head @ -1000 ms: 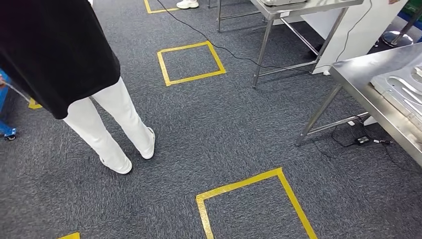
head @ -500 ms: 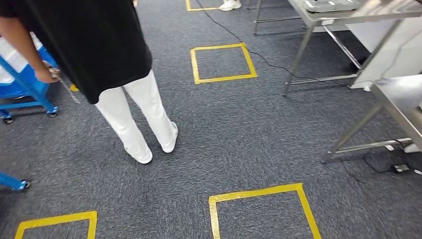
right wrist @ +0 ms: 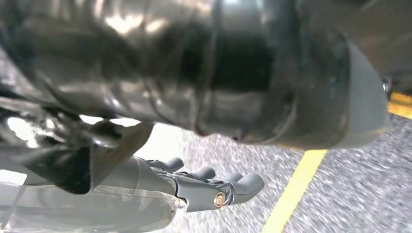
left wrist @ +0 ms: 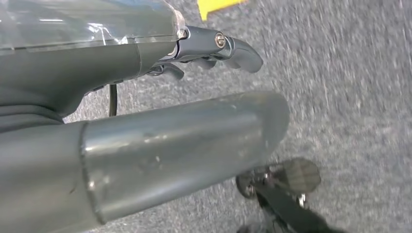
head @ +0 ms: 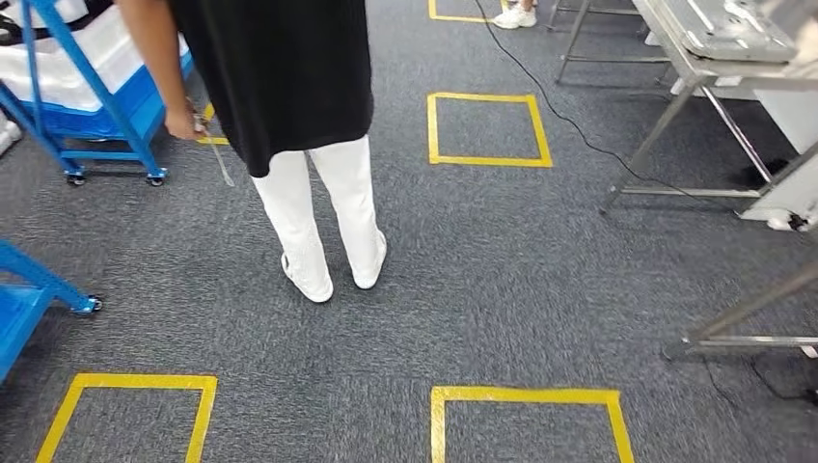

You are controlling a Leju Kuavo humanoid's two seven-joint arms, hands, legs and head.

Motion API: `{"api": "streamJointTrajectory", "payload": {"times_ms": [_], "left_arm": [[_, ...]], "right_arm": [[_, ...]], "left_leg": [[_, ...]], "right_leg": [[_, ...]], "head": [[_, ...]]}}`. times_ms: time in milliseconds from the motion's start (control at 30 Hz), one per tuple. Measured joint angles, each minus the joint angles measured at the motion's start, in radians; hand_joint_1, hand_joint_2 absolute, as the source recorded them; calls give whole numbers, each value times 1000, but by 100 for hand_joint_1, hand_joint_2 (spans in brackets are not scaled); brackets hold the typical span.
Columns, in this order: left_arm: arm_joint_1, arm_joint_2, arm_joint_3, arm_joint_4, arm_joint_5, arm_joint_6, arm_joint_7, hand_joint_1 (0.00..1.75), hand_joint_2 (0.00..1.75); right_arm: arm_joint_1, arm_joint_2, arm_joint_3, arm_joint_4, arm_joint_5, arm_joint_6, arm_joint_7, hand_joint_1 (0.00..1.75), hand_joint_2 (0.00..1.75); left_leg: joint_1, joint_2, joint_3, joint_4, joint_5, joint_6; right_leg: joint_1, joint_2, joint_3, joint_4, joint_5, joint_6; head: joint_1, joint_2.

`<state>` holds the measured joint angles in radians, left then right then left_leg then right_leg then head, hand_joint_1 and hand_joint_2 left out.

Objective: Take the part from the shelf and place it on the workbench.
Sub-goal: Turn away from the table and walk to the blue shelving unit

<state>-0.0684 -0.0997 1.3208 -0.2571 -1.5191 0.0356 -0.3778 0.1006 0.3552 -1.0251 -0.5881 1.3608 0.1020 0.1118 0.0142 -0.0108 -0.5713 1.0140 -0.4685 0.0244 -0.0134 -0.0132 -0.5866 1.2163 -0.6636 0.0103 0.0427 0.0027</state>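
Note:
A blue wheeled shelf (head: pixel 101 106) stands at the far left and carries a blue bin with white contents (head: pixel 68 68); I cannot make out a single part in it. A corner of a second blue frame (head: pixel 34 294) juts in at the left edge. A steel workbench (head: pixel 695 68) at the far right bears a grey pressed-metal piece (head: pixel 728 27). My left hand (left wrist: pixel 145 68) hangs over the carpet, fingers apart, holding nothing. My right hand (right wrist: pixel 160 179) also hangs with straight fingers and nothing in it.
A person in a black top and white trousers (head: pixel 318 212) stands in the middle, back to me, one hand (head: pixel 181 122) by the blue shelf. Yellow tape squares (head: pixel 487 128) mark the grey carpet. A black cable (head: pixel 579 125) runs toward the table legs (head: pixel 743 323) at the right.
The camera has swung left: the person, tape squares and tables slid right in the picture, the near steel bench mostly left the view, and more of the blue shelves came in at the left.

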Motion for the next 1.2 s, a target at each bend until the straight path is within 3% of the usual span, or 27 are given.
{"api": "streamJointTrajectory", "payload": {"times_ms": [33,67,100,133,200,267,300,333,367,433,500,567,600,633,700,733,767,867,933,1000,1067,1100,1133,1200], "left_arm": [[-1,0,-1,0,0,1,0,0,0],[-2,0,-1,0,1,1,0,0,0],[-1,0,-2,0,2,2,0,0,0],[-1,0,-2,0,3,2,0,0,0],[-2,-3,-3,1,4,2,0,0,0],[-3,-8,-3,2,4,2,1,0,0],[-4,-9,-4,3,5,2,1,0,0],[-2,-9,-4,3,6,3,1,0,0],[0,-9,-4,3,7,3,1,0,0],[2,-9,-4,3,10,5,1,0,0],[-3,-9,-4,3,13,6,1,0,0],[-5,-7,-4,3,16,8,2,0,0],[-3,-6,-4,3,18,9,3,0,0],[-1,-5,-4,3,19,9,3,0,0],[2,-6,-4,3,20,9,5,0,0],[2,-7,-4,3,20,9,5,0,0],[1,-7,-4,3,21,10,6,0,0],[2,-5,-4,3,22,13,7,0,0],[3,-4,-4,3,23,15,7,0,0],[3,-3,-4,3,25,15,7,0,0],[1,-3,-4,3,28,15,7,0,0],[0,-2,-4,3,30,15,7,0,0],[0,-2,-4,3,31,15,7,0,0],[0,-2,-4,3,33,15,7,0,0]], "right_arm": [[0,0,-2,0,4,0,0,0,0],[0,0,-4,0,8,0,0,0,0],[0,0,-7,0,12,1,-1,0,0],[0,0,-9,0,15,1,-2,0,0],[2,-2,-16,0,19,2,-3,0,0],[2,-4,-22,0,22,1,-4,0,0],[1,-6,-23,0,22,1,-5,0,0],[-1,-5,-23,0,23,1,-5,0,0],[-1,-5,-23,0,25,1,-6,0,0],[1,-3,-24,1,30,2,-9,0,0],[4,-1,-27,1,33,3,-12,0,0],[5,0,-31,2,35,5,-13,0,0],[4,0,-32,2,36,5,-13,0,0],[4,0,-33,2,37,5,-14,0,0],[3,0,-36,2,40,6,-14,0,0],[3,0,-37,2,41,6,-14,0,0],[2,-1,-39,2,41,6,-14,0,0],[-5,0,-42,2,42,6,-15,0,0],[-7,0,-42,2,42,6,-15,0,0],[-7,0,-43,2,43,6,-16,0,0],[-6,0,-46,2,44,10,-17,0,0],[-5,0,-47,3,45,13,-18,0,0],[-5,0,-47,3,46,16,-19,0,0],[-4,0,-48,2,47,19,-21,0,0]], "left_leg": [[-5,-13,1,0,-1,4],[-11,-27,4,0,-3,7],[-16,-42,8,0,-4,11],[-20,-58,14,0,-7,13],[-22,-86,22,0,-11,16],[-17,-112,19,-2,-11,12],[-13,-125,17,-4,-10,7],[-11,-139,16,-9,-7,1],[-12,-135,17,-10,-8,-2],[-17,-80,1,25,-35,-11],[-12,-17,-53,133,-97,-26],[0,-2,-106,229,-130,-43],[6,2,-113,237,-122,-52],[12,9,-96,201,-92,-61],[21,42,-31,76,-24,-78],[22,57,-4,24,-2,-78],[20,65,8,1,4,-71],[12,47,4,2,-1,-37],[12,30,7,-3,1,-21],[10,13,8,-6,3,-10],[3,-10,6,-5,4,-4],[-1,-24,7,-4,4,-3],[-4,-40,8,-4,4,-2],[-6,-69,12,-3,3,-2]], "right_leg": [[4,6,-41,68,-17,-6],[8,9,-70,106,-16,-12],[14,12,-77,99,12,-23],[22,21,-64,49,58,-34],[38,73,-13,-101,151,-61],[46,117,15,-181,185,-78],[46,120,18,-188,184,-83],[45,106,24,-200,187,-84],[42,90,33,-215,191,-83],[33,58,58,-251,200,-78],[29,23,72,-266,199,-73],[24,-11,76,-264,190,-65],[20,-26,77,-260,185,-60],[15,-40,79,-255,178,-54],[6,-64,82,-236,159,-36],[5,-74,83,-225,149,-27],[5,-81,85,-217,142,-18],[3,-97,93,-212,131,-2],[-5,-70,87,-184,104,5],[-7,-19,37,-80,43,5],[-4,5,-35,53,-6,-1],[-2,8,-57,85,-4,-6],[2,11,-59,74,21,-13],[10,37,-15,-46,105,-30]], "head": [[0,0],[0,0],[0,0],[0,0],[0,0],[0,0],[0,0],[0,0],[0,0],[0,0],[-1,0],[0,0],[0,0],[0,0],[-1,0],[-1,0],[-1,0],[0,0],[0,0],[0,0],[0,0],[0,0],[0,0],[0,0]]}}
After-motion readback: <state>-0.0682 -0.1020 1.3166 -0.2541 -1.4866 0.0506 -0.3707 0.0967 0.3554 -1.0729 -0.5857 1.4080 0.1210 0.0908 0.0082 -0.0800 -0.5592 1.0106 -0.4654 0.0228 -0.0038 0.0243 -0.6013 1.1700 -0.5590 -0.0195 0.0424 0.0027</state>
